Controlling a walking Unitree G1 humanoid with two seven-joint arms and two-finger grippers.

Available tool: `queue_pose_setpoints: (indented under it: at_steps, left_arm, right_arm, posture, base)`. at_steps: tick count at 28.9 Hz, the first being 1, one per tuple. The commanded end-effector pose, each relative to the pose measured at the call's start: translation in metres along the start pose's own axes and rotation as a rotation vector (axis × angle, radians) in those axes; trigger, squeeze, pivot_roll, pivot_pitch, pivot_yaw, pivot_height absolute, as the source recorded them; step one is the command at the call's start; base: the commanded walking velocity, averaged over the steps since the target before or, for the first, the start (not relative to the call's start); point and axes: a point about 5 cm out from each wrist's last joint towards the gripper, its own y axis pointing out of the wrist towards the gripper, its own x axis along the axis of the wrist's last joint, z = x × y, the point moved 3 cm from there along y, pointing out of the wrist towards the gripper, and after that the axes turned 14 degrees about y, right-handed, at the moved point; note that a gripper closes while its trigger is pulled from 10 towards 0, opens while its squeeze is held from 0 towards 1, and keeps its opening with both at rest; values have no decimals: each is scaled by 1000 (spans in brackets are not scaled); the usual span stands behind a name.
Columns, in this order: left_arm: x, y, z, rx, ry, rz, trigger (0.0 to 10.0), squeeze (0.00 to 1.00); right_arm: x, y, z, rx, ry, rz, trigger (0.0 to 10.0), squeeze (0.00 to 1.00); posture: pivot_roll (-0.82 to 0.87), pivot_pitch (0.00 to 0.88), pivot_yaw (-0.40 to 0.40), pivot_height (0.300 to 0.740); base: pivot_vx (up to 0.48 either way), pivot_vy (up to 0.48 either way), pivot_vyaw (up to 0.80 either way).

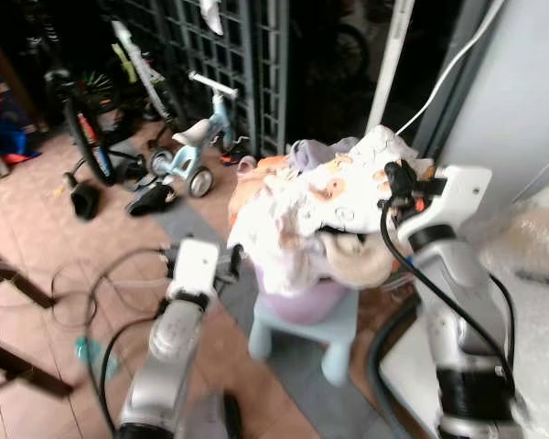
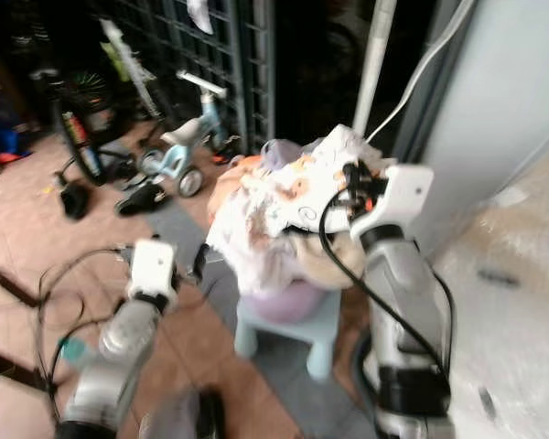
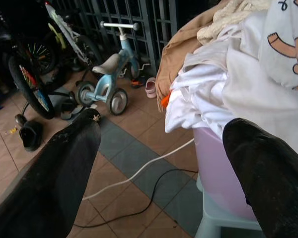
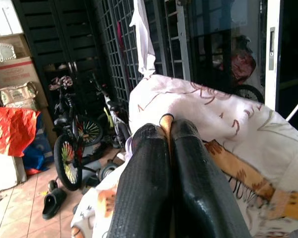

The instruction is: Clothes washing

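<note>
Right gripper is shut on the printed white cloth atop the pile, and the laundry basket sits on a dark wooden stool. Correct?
Not quite. The right gripper is shut on the printed white cloth, as the right wrist view shows. But the purple basket sits on a pale blue plastic stool, not a dark wooden one; the left eye view shows it.

No legible text anywhere. Faint print on cardboard box (image 4: 15, 69) and on bag (image 4: 16, 91) below it — too blurred to read. Coloured decal on bicycle frame (image 3: 29, 79) — letters not resolvable. Cartoon print on white garment (image 3: 283, 44) — figures only, no words. Head views blurred; no labels, numbers or signs readable there.
</note>
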Motion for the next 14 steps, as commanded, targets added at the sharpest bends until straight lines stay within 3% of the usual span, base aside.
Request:
queue_pose_setpoints:
  at_steps: [1,12,14]
  left_arm:
    - [16,7,8,16,5,-60,10000,0]
    - [25,8,8,-21,-38,-108,10000,0]
    - [29,10,9,-24,-34,-122,10000,0]
  right_arm:
    - [5,3,1,-4,-14,-19,10000,0]
    - [1,0,-4,-42,-44,-24,10000,0]
    - [2,2,-5,-50,-54,-31,10000,0]
  posture:
    - [-53,0,41,740]
    - [-57,0,40,740]
    - [-57,0,40,740]
  base:
    - [0,0,-413]
    - [0,0,-741]
    - [242,-302,-775]
